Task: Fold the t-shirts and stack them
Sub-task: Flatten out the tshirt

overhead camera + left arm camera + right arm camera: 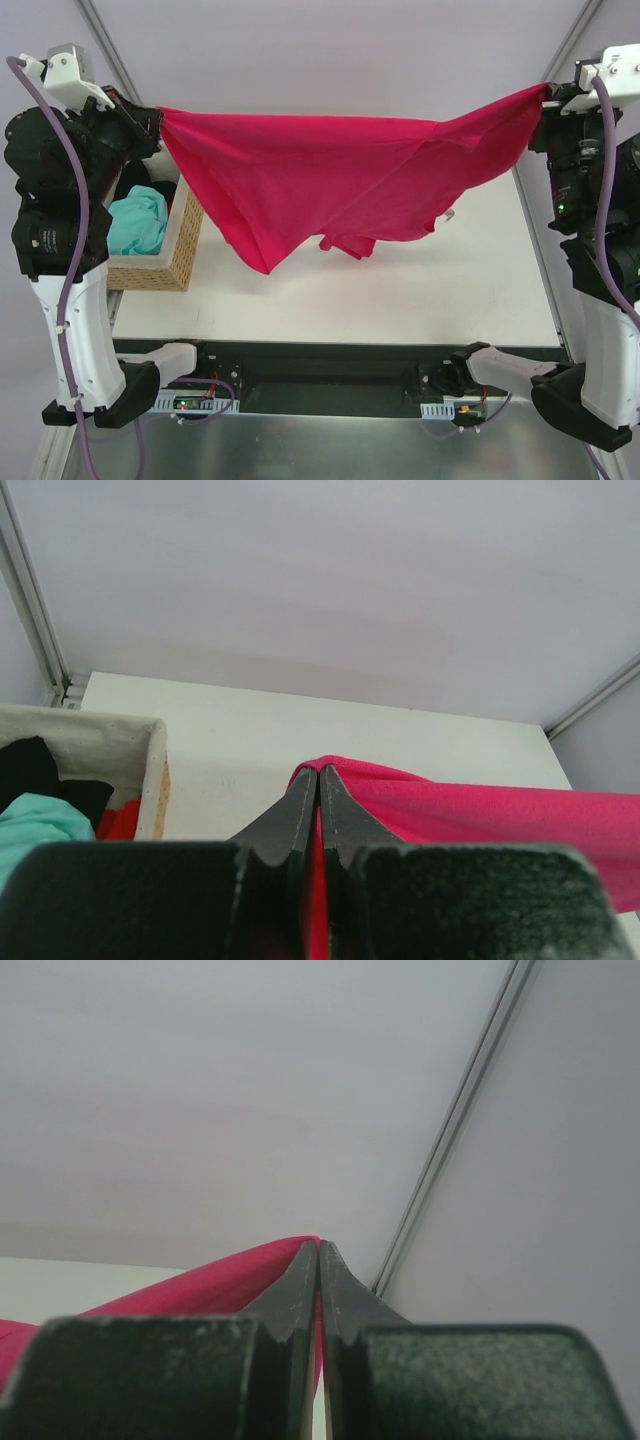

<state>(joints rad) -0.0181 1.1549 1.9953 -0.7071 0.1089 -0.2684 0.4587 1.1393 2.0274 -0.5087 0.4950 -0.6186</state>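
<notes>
**A:** Both arms up at the near edge, left arm (60, 230) and right arm (600, 250), with the crimson t-shirt (330, 170) strung between them over the desk (400, 290)!

**B:** Left jaws pinched shut on one corner, right jaws on the other, cloth sagging midway.

**A:** Wicker basket (185, 250) at left holds the teal t-shirt (138, 222) and black t-shirt (25, 765).

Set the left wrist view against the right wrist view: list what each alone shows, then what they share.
Left wrist only: the wicker basket holding a mint-green shirt and a black shirt, plus the left fingers. Right wrist only: the right fingers. Both: shut fingers pinching an end of the crimson t-shirt, white table, frame rail, pale wall.
</notes>
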